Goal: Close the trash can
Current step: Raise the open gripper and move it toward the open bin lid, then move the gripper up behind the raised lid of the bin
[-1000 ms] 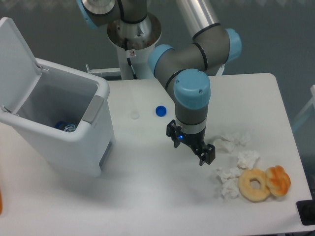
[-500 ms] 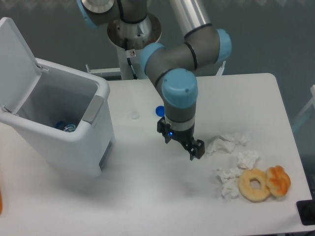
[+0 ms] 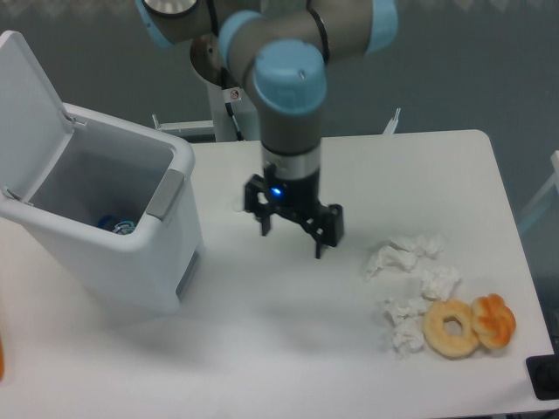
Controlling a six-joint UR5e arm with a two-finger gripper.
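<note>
The trash can (image 3: 131, 253) is a large white bin standing at the left of the table. Its flat white lid (image 3: 31, 109) is swung up and back on its hinge, so the inside shows, with something blue at the bottom. A grey push tab (image 3: 164, 194) sits on the right rim. My gripper (image 3: 293, 237) hangs to the right of the can over the middle of the table, well apart from it. Its two black fingers are spread open and hold nothing.
Crumpled white tissues (image 3: 410, 262) lie at the right of the table, with a ring doughnut (image 3: 452, 328) and a bun (image 3: 493, 319) beside them. The arm's base (image 3: 236, 61) stands behind the table. A dark object (image 3: 546, 377) shows at the bottom right corner.
The gripper has travelled left and slightly up across the table, away from the tissues and towards the trash can. It now covers the blue cap seen earlier. The can's lid has not moved.
</note>
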